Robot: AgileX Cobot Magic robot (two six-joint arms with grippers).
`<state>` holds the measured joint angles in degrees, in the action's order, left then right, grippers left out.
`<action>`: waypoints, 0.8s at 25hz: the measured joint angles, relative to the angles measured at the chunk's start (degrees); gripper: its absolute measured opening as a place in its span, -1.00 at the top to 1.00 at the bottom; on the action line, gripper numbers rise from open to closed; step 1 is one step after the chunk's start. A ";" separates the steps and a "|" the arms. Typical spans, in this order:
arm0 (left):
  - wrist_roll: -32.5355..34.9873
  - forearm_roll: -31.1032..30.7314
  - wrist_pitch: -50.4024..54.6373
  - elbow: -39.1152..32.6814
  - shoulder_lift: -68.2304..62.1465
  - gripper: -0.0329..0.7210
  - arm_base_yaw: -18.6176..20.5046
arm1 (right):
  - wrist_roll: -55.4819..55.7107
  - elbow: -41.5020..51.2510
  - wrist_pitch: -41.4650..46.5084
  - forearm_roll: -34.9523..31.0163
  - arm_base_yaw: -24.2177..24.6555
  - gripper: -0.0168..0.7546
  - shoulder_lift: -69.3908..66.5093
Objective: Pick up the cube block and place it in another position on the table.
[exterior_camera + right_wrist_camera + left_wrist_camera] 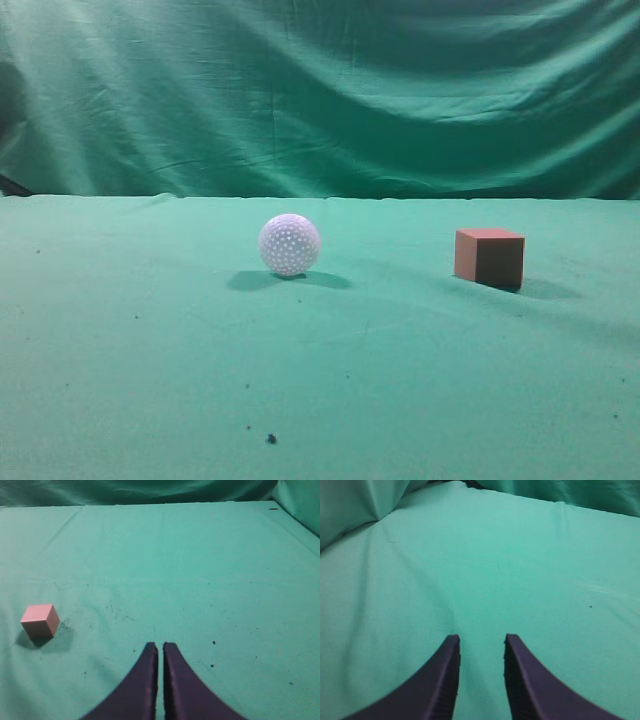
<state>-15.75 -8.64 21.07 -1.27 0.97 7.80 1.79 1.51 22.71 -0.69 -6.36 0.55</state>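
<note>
Cloth in green covers the whole surface (pixel 150 380), dotted here and there with small dark specks, and a wrinkled green curtain (pixel 320 90) hangs behind it. Starting at the left, the left hand (pixel 481 642) hangs over bare cloth with its two dark fingers (pixel 445 680) parted, a clear strip of green showing between the tips and nothing held in that gap; ahead of it there is only the surface running back to the folds of the curtain. Seen from the side of the room, a pale lilac ball (pixel 290 244) dotted with white rests near the middle, throwing a soft shadow to its left. Well apart from the ball, farther right, the cube block (pixel 489 257) sits flat on the cloth with one corner turned toward the viewer, its lit face reddish-orange and its other face dark. Neither arm shows in that side view. On the right, the right hand (pixel 160 647) has its fingers (pixel 142 685) pressed almost together, only a thin dark slit between them, gripping nothing. From that hand the cube block (pixel 40 621) lies off to the left and a little ahead, well clear of the fingertips, pale pink in this light, with its shadow spreading around its base. The cloth directly ahead of the right hand carries faint scuffs and a scatter of specks.
</note>
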 joint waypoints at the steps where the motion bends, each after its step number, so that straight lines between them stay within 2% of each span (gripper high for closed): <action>1: 0.00 0.00 0.00 0.00 0.00 0.29 0.00 | 0.00 0.00 0.00 0.00 0.00 0.96 0.00; 16: 0.00 0.00 0.00 0.00 0.00 0.29 0.00 | -0.26 0.00 0.00 0.00 0.09 0.96 0.00; 18: 0.00 0.00 0.00 0.00 0.00 0.29 0.00 | -0.72 0.00 -1.02 0.47 0.09 0.96 0.00; 20: 0.00 0.00 0.00 0.00 0.00 0.29 0.00 | -0.94 0.15 -5.61 0.41 0.09 0.96 0.00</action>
<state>-15.75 -8.64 21.07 -1.27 0.97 7.80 0.85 1.66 17.10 -0.27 -6.26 0.55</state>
